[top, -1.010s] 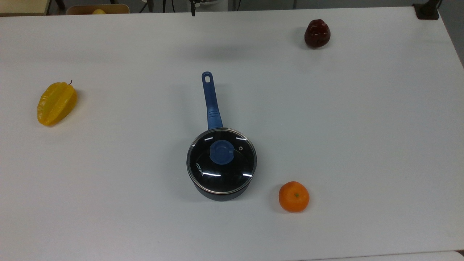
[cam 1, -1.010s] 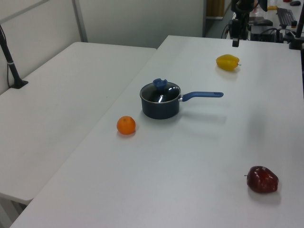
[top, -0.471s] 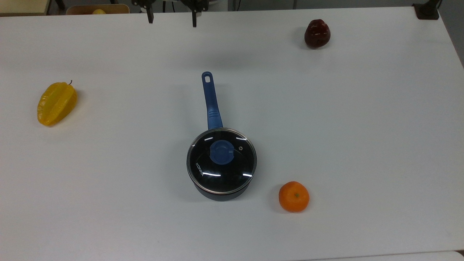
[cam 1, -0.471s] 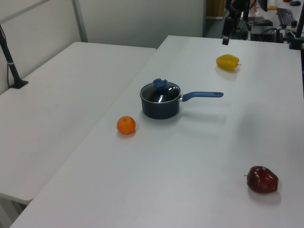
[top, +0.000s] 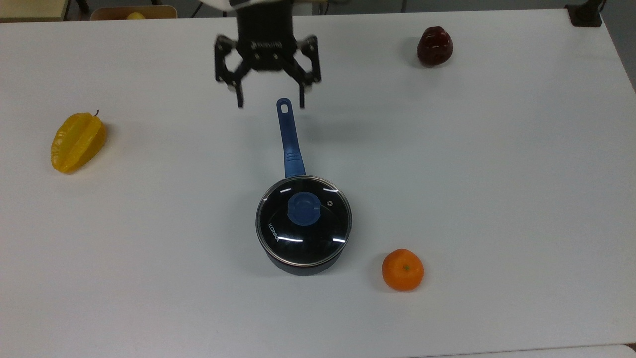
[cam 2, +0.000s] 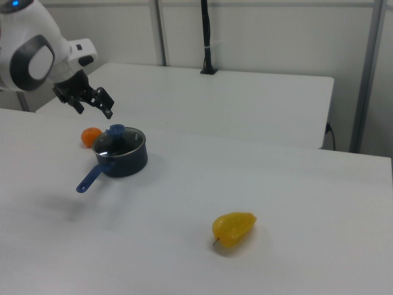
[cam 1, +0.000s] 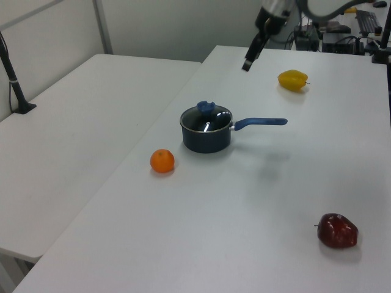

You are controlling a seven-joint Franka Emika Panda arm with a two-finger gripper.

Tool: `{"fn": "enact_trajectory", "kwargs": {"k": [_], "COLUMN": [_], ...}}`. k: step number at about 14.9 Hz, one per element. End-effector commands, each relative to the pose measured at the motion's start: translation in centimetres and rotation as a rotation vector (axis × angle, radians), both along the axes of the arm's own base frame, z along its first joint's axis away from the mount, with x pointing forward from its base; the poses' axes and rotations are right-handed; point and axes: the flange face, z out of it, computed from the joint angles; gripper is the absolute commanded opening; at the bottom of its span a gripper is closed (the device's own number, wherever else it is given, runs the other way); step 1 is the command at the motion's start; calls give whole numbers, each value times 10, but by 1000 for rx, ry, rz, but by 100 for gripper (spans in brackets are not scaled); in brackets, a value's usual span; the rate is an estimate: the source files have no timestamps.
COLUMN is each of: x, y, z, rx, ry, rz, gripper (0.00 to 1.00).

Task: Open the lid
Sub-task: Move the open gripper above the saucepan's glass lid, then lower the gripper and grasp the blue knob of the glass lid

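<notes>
Glass lid seated, claw spread wide

Glass lid [top: 303, 220] sits closed on the black saucepan [cam 1: 206, 139], mid-table. I hold my claw [top: 271, 105] wide apart and empty in the air, over the far end of the blue handle [top: 289, 136].

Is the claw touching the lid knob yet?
No, the claw hangs open near the saucepan handle's end, well away from the lid.

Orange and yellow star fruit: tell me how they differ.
The orange is round and orange; the star fruit is elongated, ridged and yellow. The orange lies close beside the saucepan; the star fruit lies far off at the top view's left. Both rest untouched on the table.
</notes>
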Motion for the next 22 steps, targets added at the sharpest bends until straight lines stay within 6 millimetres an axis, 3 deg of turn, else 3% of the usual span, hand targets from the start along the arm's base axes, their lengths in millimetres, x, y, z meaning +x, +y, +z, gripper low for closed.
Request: {"fn": "enact_trajectory", "kwargs": {"k": [1, 3, 8, 11, 14, 22], "x": [29, 41, 65, 77, 78, 78], "y": [25, 36, 40, 43, 43, 45], "z": [-41, -65, -114, -133, -136, -138], "rx": [51, 58, 66, 53, 52, 55], "ry": [-108, -153, -249, -245, -242, -240], "rz": [-1, 19, 43, 56, 55, 56], "gripper": [100, 100, 100, 100, 100, 60]}}
